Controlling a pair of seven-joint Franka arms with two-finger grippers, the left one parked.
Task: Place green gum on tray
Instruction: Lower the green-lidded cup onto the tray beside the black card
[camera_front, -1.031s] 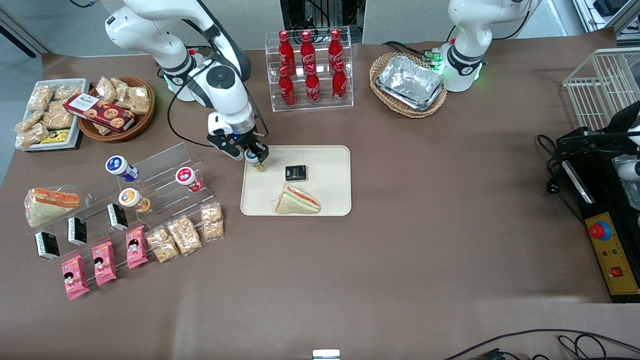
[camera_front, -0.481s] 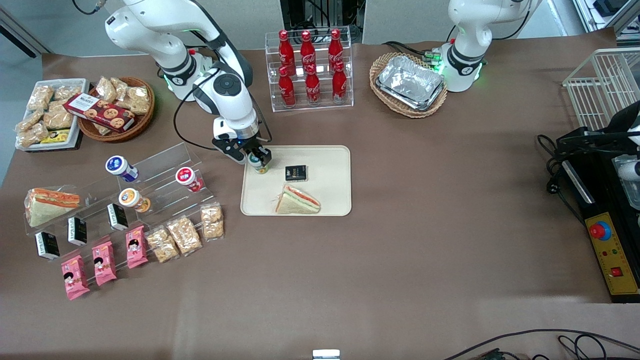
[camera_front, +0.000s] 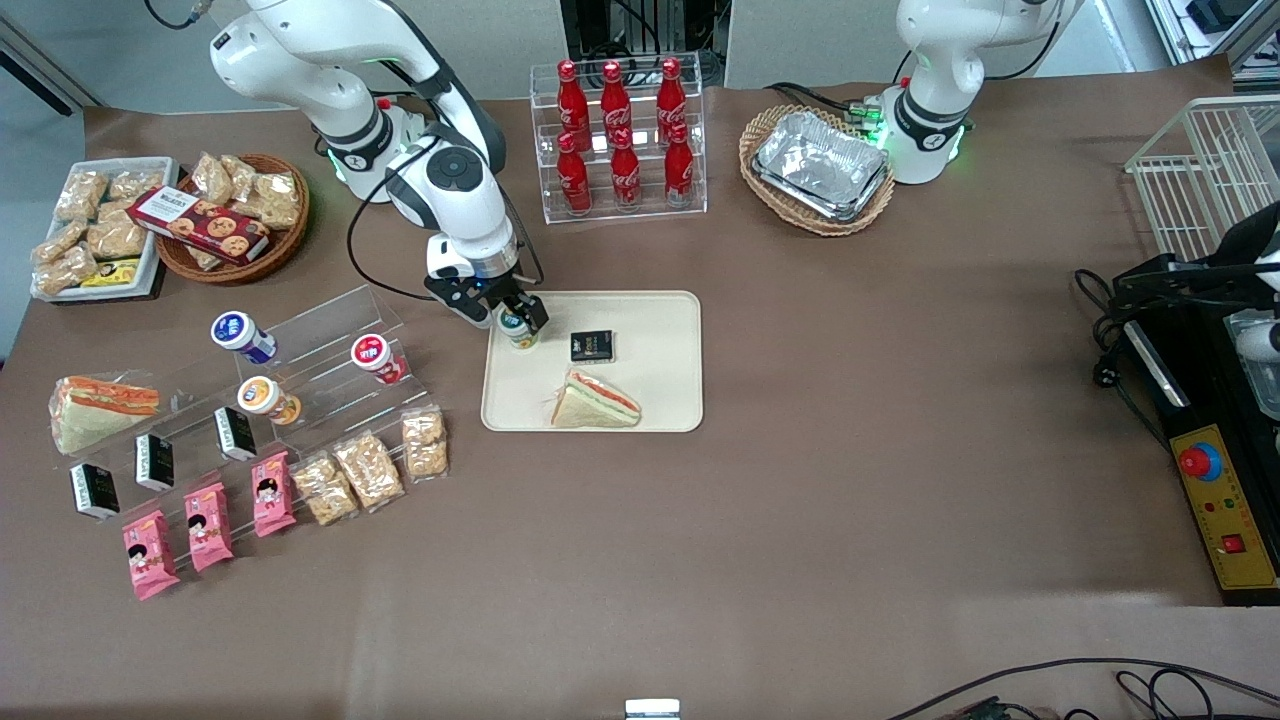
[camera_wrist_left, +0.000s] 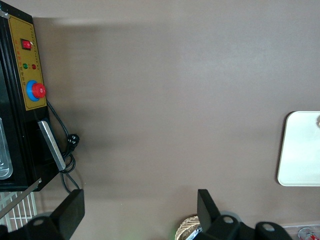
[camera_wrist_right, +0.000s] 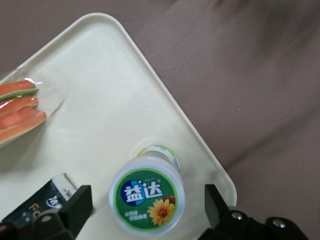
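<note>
- Since a second ago, our right arm's two-finger gripper (camera_front: 517, 320) has stayed over the large flat cream-beige rectangular tray (camera_front: 660, 390), and the fingers have spread off the can.
- Small white cylindrical green gum canister with the green-rimmed lid (camera_front: 518, 328) now stands upright on the tray, in the corner nearest the working arm's base; lid faces up (camera_wrist_right: 146, 199).
- Gripper is released: in the wrist view both fingers (camera_wrist_right: 70, 210) sit clear of the can, one each side, with a visible gap to the can.
- Gripper hovers right over the can, fingers straddling it.
- Also on the tray (camera_wrist_right: 105, 100): a small black rectangular packet (camera_front: 591, 346) just beside the gum, and a wrapped triangular sandwich (camera_front: 594, 401) nearer the front camera.
</note>
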